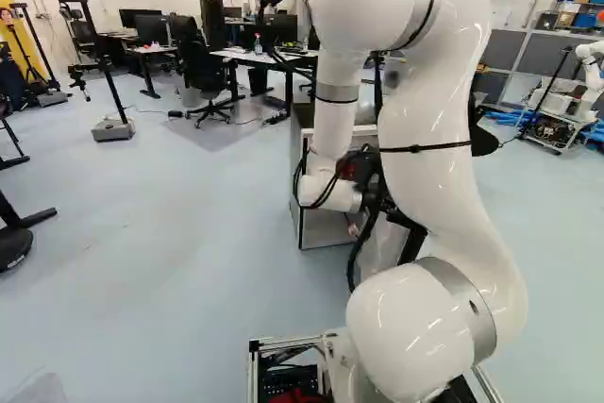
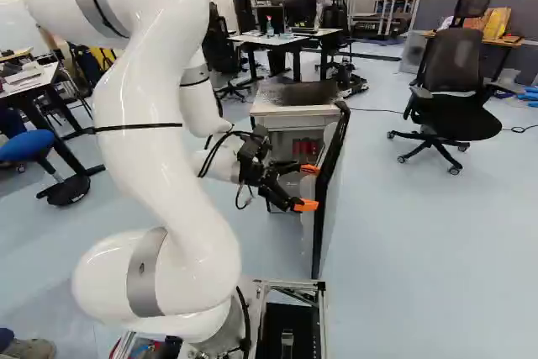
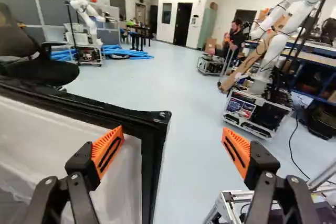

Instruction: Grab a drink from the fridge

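Arm (image 2: 151,149) goes up from the base joint, folds over at the top, forearm drops back down to fridge height. Wrist is about level, fingers (image 2: 305,205) stick out sideways across the fridge front toward the open door (image 2: 330,187). Fingers are wide apart. In the wrist view one is over the inner face of the door, the other past its edge, door corner between and ahead of them; can't tell if either touches

Fridge (image 2: 290,110) is just past the wrist, door swung out toward the base. Drinks are inside: red cans (image 2: 305,147) close together in the compartment, partly behind the fingers' mount and wrist side, too small to make out labels

Further back: black office chair (image 2: 455,81) right of the fridge in the right base view, then desk (image 1: 236,56) with a spray bottle (image 1: 258,44)
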### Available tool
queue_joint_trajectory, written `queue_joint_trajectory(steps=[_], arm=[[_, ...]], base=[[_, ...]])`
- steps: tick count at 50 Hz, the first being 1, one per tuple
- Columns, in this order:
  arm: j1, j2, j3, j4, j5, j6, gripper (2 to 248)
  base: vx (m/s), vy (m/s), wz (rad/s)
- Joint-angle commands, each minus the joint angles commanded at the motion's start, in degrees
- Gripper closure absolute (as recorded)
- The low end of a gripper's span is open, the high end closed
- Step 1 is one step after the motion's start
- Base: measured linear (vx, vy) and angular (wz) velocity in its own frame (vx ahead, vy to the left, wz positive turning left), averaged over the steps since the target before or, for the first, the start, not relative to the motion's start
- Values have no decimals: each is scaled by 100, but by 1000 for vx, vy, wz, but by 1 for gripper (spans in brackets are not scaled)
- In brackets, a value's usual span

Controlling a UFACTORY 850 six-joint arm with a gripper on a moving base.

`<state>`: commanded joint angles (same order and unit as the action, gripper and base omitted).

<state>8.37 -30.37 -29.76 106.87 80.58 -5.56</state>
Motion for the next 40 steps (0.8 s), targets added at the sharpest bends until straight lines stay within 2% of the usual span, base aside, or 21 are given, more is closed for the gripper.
queue_joint_trajectory(steps=[22,40], arm=[[-978,-132,-640,224,0,0,3],[-1680,-294,-1235,396,0,0,3]], base=[[0,0,0],[0,0,0]])
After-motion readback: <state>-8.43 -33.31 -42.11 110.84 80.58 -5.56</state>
